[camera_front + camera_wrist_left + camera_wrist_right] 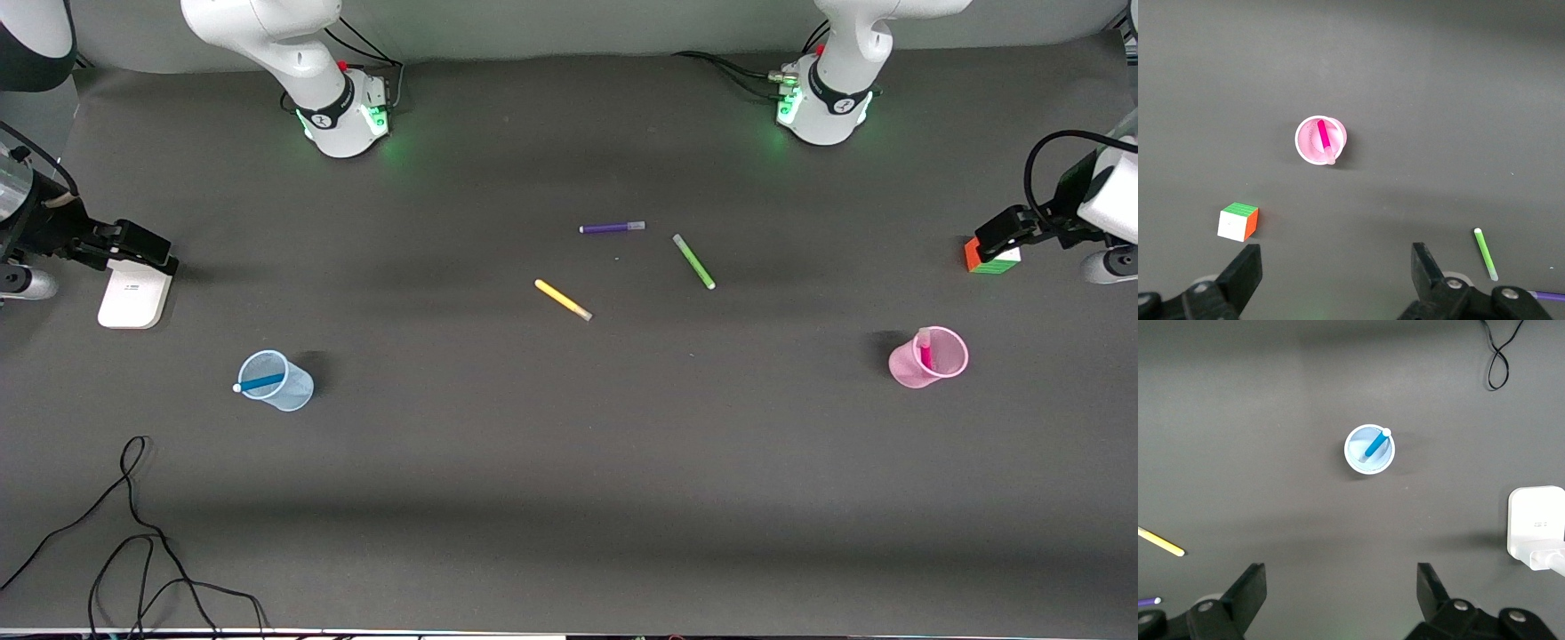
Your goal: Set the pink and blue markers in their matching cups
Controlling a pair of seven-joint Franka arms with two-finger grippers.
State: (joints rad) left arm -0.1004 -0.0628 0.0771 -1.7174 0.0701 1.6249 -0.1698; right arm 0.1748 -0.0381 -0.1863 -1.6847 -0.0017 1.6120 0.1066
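Observation:
The blue marker [260,383] stands tilted in the pale blue cup [293,391] toward the right arm's end of the table, its white tip over the rim. The pink marker [925,349] stands in the pink cup [947,360] toward the left arm's end. My right gripper [133,242] is open and empty, up over the table near a white device; its wrist view shows the blue cup [1357,458] and blue marker [1375,445]. My left gripper [1000,233] is open and empty, up over the cube; its wrist view shows the pink cup [1310,150] and pink marker [1325,140].
A purple marker [612,228], a green marker [693,261] and a yellow marker [563,300] lie mid-table. A multicoloured cube [991,258] sits farther from the camera than the pink cup. A white device [135,295] and a black cable [133,533] lie at the right arm's end.

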